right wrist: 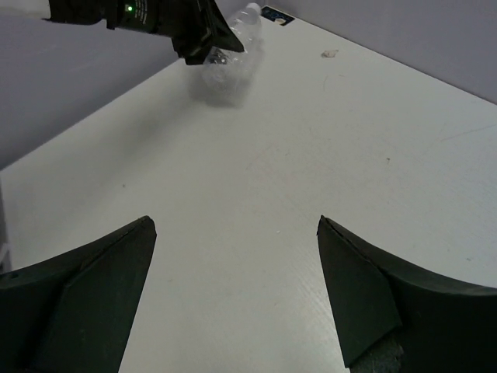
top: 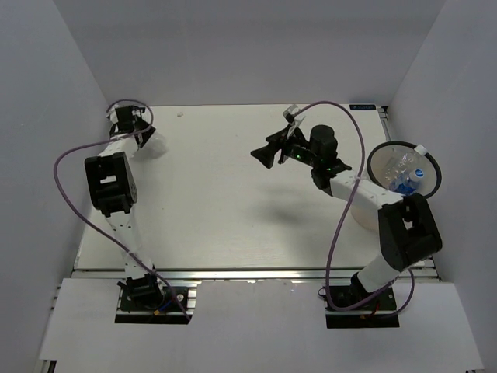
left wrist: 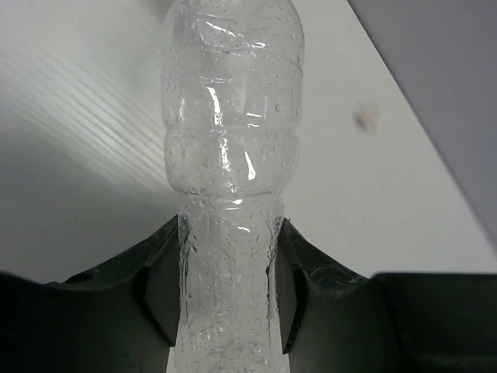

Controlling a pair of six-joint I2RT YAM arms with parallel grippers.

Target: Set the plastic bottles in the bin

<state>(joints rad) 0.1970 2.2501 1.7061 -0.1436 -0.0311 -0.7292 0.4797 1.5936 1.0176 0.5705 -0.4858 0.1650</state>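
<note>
A clear unlabelled bottle (left wrist: 231, 155) fills the left wrist view, its body pinched between the two black fingers of my left gripper (left wrist: 229, 291). In the top view that bottle (top: 155, 143) sits at the far left of the table under my left gripper (top: 146, 134). It also shows in the right wrist view (right wrist: 233, 58). The bin (top: 382, 162) stands at the right and holds bottles with blue caps and labels (top: 407, 174). My right gripper (top: 262, 152) is open and empty above the table's middle, its jaws wide apart (right wrist: 237, 264).
White walls close in the table on the left, back and right. A small speck (top: 180, 115) lies near the back edge. The right arm's purple cable (top: 342, 225) loops over the table beside the bin.
</note>
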